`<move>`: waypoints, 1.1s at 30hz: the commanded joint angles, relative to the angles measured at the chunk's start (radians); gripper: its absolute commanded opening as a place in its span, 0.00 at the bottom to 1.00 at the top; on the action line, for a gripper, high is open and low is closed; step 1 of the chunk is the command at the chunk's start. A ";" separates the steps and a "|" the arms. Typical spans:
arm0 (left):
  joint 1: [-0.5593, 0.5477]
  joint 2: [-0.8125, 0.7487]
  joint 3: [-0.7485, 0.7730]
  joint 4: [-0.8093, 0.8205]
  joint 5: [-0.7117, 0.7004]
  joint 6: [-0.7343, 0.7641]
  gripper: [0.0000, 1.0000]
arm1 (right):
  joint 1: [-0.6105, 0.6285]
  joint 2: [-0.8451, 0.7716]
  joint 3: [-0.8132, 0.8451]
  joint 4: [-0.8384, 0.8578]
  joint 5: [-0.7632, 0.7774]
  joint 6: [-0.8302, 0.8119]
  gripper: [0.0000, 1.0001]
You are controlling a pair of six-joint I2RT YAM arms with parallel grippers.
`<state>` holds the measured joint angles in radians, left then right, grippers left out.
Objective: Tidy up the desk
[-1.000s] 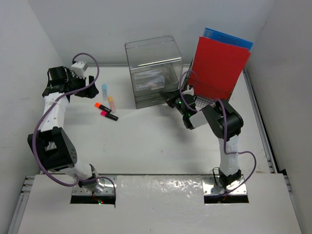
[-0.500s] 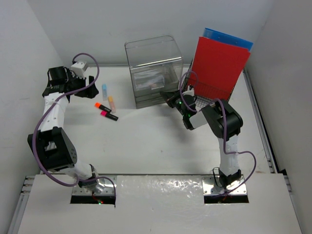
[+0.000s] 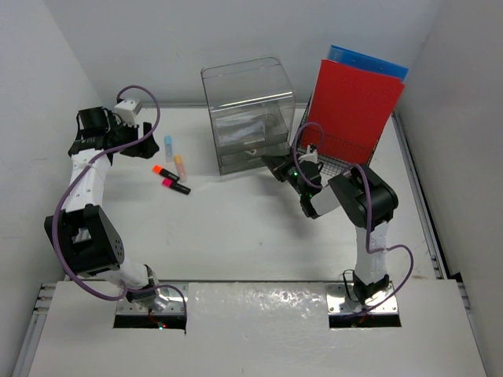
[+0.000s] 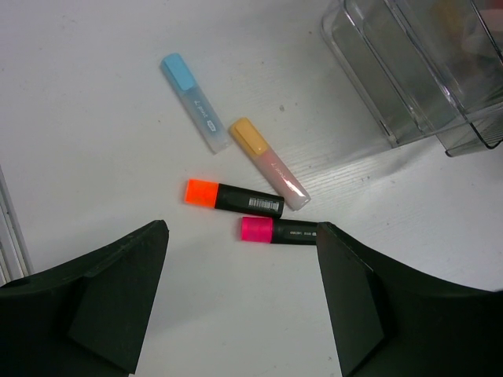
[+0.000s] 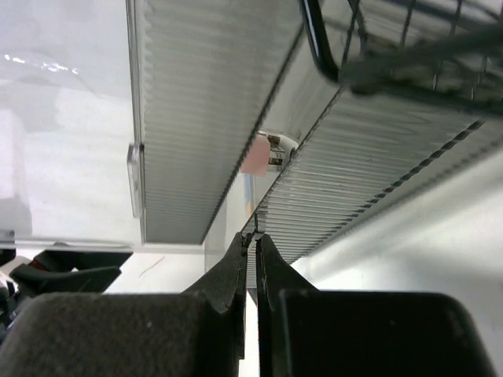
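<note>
The white desk (image 3: 236,236) holds a clear plastic drawer box (image 3: 247,110) at the back. My right gripper (image 3: 275,166) is shut on the thin front lip of the box's lower drawer (image 3: 255,155), which sticks out a little. In the right wrist view the fingertips (image 5: 254,239) pinch that clear edge under the ribbed drawer (image 5: 377,173). My left gripper (image 3: 146,140) is open and empty above the desk's back left. Its fingers (image 4: 118,290) stand wide apart high above the desk.
Four highlighters lie left of the box: blue (image 4: 195,102), pale yellow-capped (image 4: 269,162), orange-capped black (image 4: 233,197) and the pink one (image 3: 175,186). A black wire rack (image 3: 346,153) at the back right holds a red folder (image 3: 354,102) and a blue one (image 3: 369,63).
My right gripper has moved a little towards the near side with the drawer lip in it, and the drawer has slid out slightly. The left arm has not moved.
</note>
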<state>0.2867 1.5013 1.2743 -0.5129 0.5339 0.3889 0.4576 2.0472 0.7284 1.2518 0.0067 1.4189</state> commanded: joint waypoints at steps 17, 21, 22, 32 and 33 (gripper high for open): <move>-0.006 -0.015 0.013 0.017 0.000 0.015 0.74 | 0.029 -0.118 -0.106 0.086 -0.037 -0.005 0.00; -0.006 -0.016 0.011 0.016 -0.002 0.018 0.74 | 0.027 -0.044 0.008 0.072 -0.063 -0.002 0.00; -0.006 -0.016 0.011 0.016 -0.002 0.018 0.74 | 0.027 -0.016 0.025 0.077 -0.063 0.000 0.00; -0.006 -0.013 0.011 0.014 -0.008 0.022 0.74 | 0.024 0.045 0.144 0.049 -0.010 -0.069 0.00; -0.006 -0.013 0.011 0.014 -0.008 0.024 0.74 | 0.024 0.050 0.147 0.051 -0.002 -0.071 0.00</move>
<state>0.2867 1.5013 1.2743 -0.5190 0.5232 0.3962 0.4759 2.0789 0.8425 1.2362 -0.0254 1.3804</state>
